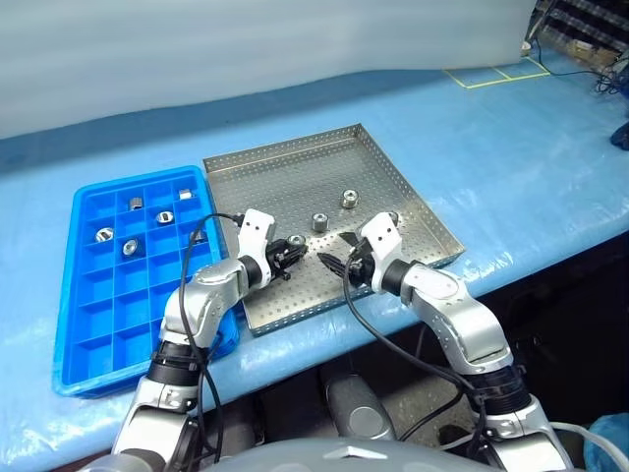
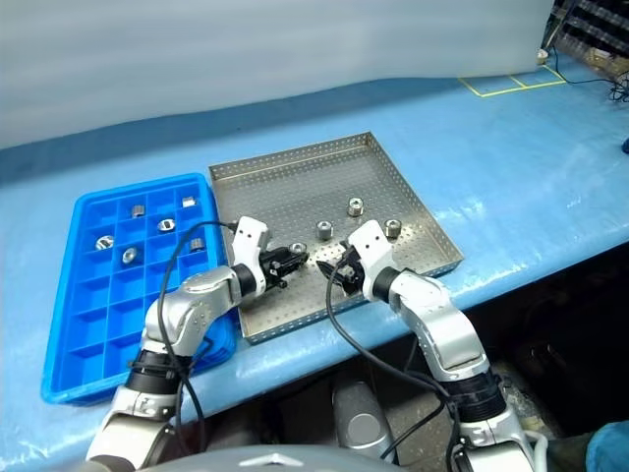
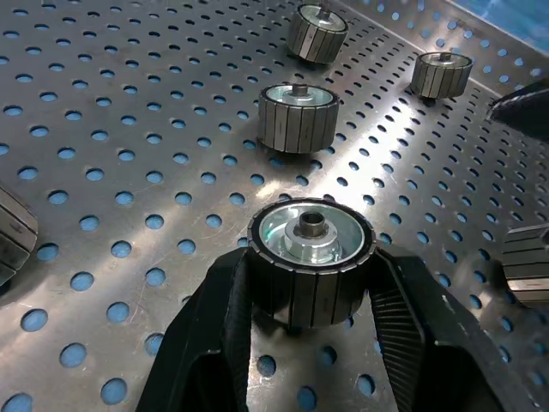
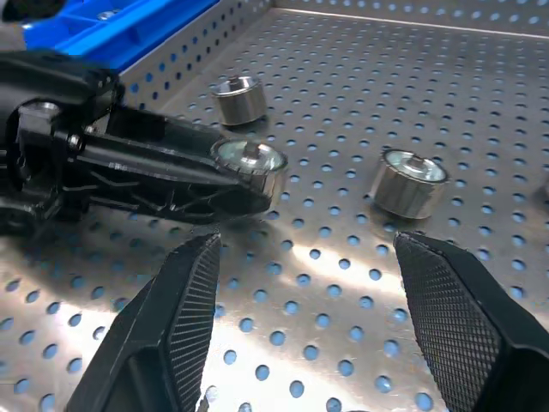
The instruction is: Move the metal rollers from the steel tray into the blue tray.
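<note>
The steel tray (image 1: 275,162) lies in the middle of the table, with the blue tray (image 1: 84,285) beside it on the left. My left gripper (image 1: 292,252) is part open around one metal roller (image 3: 310,257) at the tray's near part, close to the perforated floor. Three more rollers (image 1: 319,222) (image 1: 349,199) (image 2: 392,228) stand loose farther back on the steel tray. My right gripper (image 1: 334,264) hovers open just right of the left one, with nothing between its fingers (image 4: 193,283). Several rollers (image 1: 129,247) sit in cells of the blue tray's far half.
The table has a light blue cover (image 1: 531,167); its front edge runs just below both trays. The steel tray's low rim (image 1: 418,202) bounds the right side. Yellow tape marks (image 1: 496,74) lie at the far right. The blue tray's near cells (image 1: 108,324) hold nothing.
</note>
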You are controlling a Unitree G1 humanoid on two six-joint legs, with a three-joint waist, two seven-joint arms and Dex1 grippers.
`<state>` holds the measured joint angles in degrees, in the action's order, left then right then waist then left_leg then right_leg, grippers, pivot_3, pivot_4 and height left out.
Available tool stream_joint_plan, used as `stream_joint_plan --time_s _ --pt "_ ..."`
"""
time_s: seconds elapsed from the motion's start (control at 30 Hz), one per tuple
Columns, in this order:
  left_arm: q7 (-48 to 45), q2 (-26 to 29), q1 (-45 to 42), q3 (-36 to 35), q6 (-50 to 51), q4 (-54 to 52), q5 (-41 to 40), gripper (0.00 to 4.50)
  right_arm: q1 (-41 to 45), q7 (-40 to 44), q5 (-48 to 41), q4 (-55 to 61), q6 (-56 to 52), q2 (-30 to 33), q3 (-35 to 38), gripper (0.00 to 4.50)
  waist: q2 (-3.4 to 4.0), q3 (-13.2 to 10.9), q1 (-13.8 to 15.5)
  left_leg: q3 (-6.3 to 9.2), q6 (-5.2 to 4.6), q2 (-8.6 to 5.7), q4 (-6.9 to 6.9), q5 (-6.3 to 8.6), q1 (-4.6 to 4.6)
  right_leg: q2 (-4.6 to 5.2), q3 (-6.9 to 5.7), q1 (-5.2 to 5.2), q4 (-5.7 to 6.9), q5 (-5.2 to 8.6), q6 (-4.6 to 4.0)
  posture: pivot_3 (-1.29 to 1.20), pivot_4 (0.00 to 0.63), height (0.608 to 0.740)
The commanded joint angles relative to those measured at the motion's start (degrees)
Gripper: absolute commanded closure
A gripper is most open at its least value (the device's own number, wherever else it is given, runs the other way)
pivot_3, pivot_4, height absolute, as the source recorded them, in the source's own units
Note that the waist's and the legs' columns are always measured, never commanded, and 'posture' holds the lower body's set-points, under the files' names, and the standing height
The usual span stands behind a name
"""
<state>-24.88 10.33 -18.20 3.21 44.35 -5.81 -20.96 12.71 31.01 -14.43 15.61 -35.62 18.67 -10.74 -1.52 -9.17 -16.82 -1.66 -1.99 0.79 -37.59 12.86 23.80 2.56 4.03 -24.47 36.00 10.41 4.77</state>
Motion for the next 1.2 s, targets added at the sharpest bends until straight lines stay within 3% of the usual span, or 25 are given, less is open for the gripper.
stream_joint_plan --time_s 0.03,0.13,0.33,0.5,0.77,1.1,1.13,1.2 --pt "2.74 -0.23 -0.32 -5.91 3.67 -10.88 -5.18 2.81 0.50 2.35 -3.60 1.80 -1.33 0.00 1.38 1.09 -0.01 0.00 0.16 0.00 0.00 0.00 0.00 0.00 0.00 0.00 0.00 0.00 0.00 -0.11 0.19 -0.25 0.150 0.740" --pt "6.08 2.07 1.95 -10.45 7.46 -19.91 -6.81 2.81 0.72 5.15 -7.51 3.52 -2.80 0.05 1.91 1.09 0.00 -0.01 0.32 0.00 0.00 0.01 0.00 0.00 -0.01 0.00 0.00 0.01 -0.01 -0.11 0.19 -0.22 0.150 0.740" --pt "19.29 7.14 7.39 -22.13 16.30 -33.08 -1.10 2.81 1.97 6.91 -8.74 3.88 -3.31 1.36 0.97 1.09 -0.05 -0.04 1.39 0.07 0.01 0.03 0.04 0.00 -0.04 -0.04 -0.06 0.02 0.00 -0.09 0.16 -0.13 0.150 0.740" --pt "25.48 9.21 11.91 -25.07 19.89 -37.82 4.47 2.81 3.33 7.15 -8.54 2.27 -2.97 0.52 -0.44 1.09 -0.14 -0.07 4.56 0.08 0.01 0.01 0.04 0.00 -0.03 -0.03 -0.08 0.00 -0.01 0.08 -0.14 -0.07 0.150 0.740" --pt "28.08 5.86 14.50 -24.09 20.12 -37.06 6.77 2.81 5.05 7.06 -7.90 0.93 -2.60 -0.20 -2.03 1.09 -0.28 -0.08 10.97 0.06 0.04 0.00 0.03 0.00 0.01 0.04 -0.15 -0.03 -0.05 -0.05 -0.48 -0.04 0.150 0.740" --pt "27.77 6.12 12.81 -21.40 15.41 -28.86 10.40 2.81 5.14 5.96 -6.62 0.69 -2.46 -0.08 -2.06 1.09 -0.30 -0.07 12.96 -0.02 0.05 0.02 0.02 0.00 0.00 0.04 -0.21 -0.04 -0.05 -0.05 -0.56 -0.05 0.150 0.740" --pt "27.22 6.26 12.76 -20.71 14.85 -28.25 10.52 2.09 5.07 5.84 -6.38 0.83 -2.44 -0.07 -2.22 1.09 -0.30 -0.07 12.97 -0.02 0.05 0.00 0.02 0.00 0.00 0.04 -0.21 -0.04 -0.05 -0.05 -0.57 -0.05 0.150 0.740" --pt "26.88 6.18 12.71 -20.13 14.11 -27.65 10.68 1.51 4.99 5.80 -6.07 0.99 -2.42 -0.07 -2.33 1.09 -0.30 -0.07 12.94 -0.02 0.05 0.00 0.02 0.00 0.01 0.04 -0.21 -0.05 -0.05 -0.04 -0.58 -0.07 0.150 0.740"
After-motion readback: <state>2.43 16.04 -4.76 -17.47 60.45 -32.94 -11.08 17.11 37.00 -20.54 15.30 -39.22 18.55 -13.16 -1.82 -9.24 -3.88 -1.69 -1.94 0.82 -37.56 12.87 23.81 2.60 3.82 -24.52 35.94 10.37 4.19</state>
